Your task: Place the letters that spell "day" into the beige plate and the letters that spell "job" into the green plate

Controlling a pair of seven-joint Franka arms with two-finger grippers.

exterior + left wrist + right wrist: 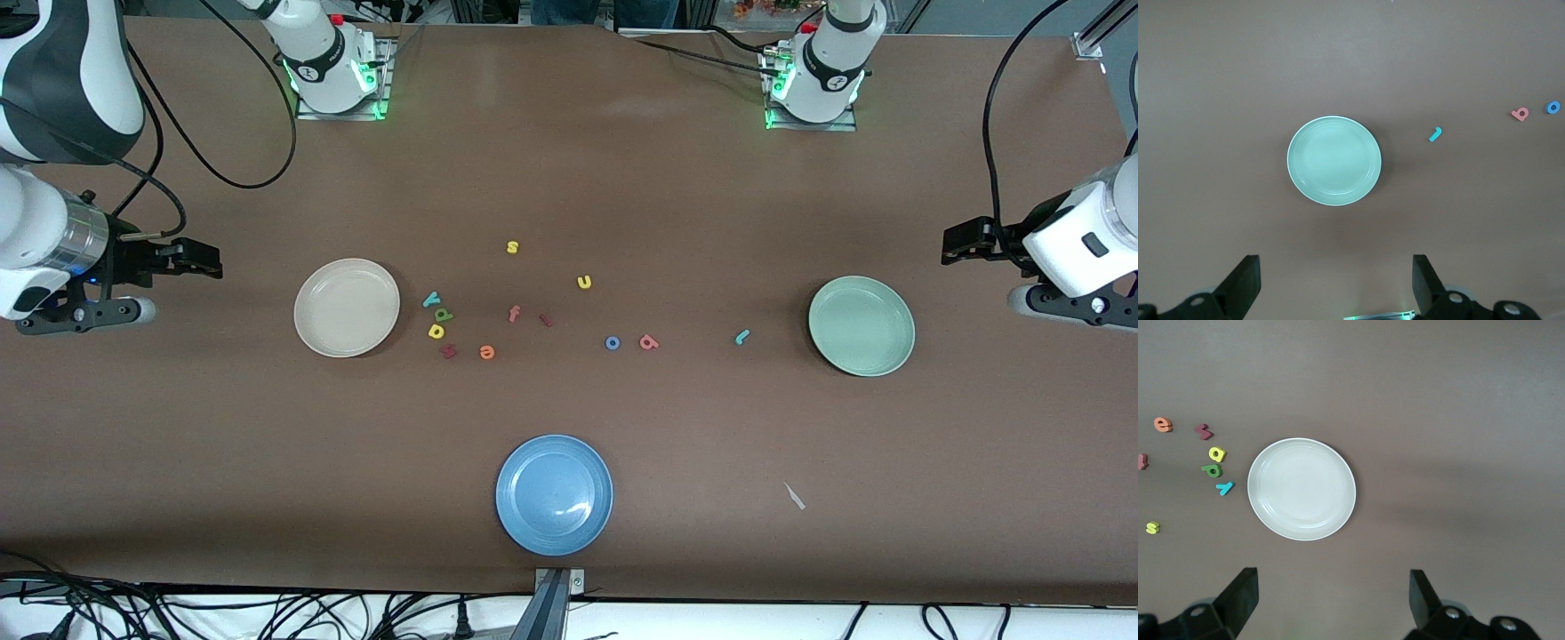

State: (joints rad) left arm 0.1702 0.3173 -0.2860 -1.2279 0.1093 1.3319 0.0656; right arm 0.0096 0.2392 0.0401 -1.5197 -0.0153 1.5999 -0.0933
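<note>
From the front, the beige plate sits toward the right arm's end of the table, with the teal y, green d and yellow a just beside its rim. The green plate sits toward the left arm's end, the teal j near it, and the red b and blue o more toward the middle. A blue plate lies by the near edge. The right gripper and left gripper hang over the table's ends.

In the left wrist view, the left gripper is spread wide over bare table near the green plate; the j, b and o lie apart.

In the right wrist view, the right gripper is spread wide near the beige plate; the y, d and a lie just beside it.
</note>
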